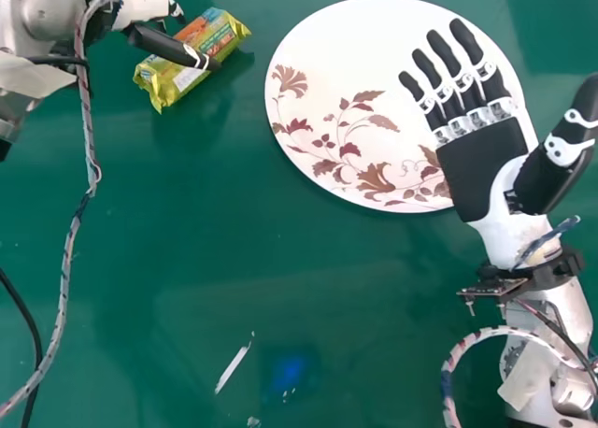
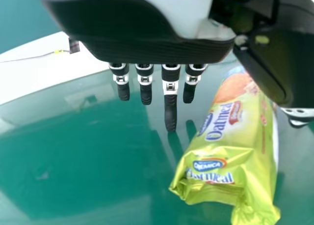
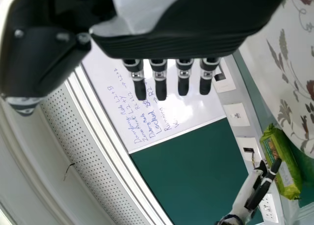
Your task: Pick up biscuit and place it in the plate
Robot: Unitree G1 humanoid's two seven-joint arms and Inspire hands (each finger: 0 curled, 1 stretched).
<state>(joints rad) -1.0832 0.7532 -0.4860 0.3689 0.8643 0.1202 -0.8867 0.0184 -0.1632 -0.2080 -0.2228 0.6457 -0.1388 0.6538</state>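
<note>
Left hand: in the head view's upper left, this hand (image 1: 161,43) is released, its fingers straight, with the thumb extended across the packet; whether they touch I cannot tell.
Biscuit packet: yellow-green, it lies on the counter (image 1: 234,288) beside the plate, well apart from its rim, partly under the left hand's thumb in the head view.
Plate: round and white with reddish-brown leaves and flowers, the plate (image 1: 327,49) sits at the upper middle of the head view, to the right of the packet.
Right hand: this hand (image 1: 481,162) is released too, fingers straight and palm turned toward the head camera, overlapping the plate's right part in that view.
Cables: a braided cable (image 1: 91,138) runs down from the left arm; another (image 1: 458,353) curves by the right forearm.
Wall: a whiteboard (image 3: 196,114) with handwriting shows in the right wrist view.
</note>
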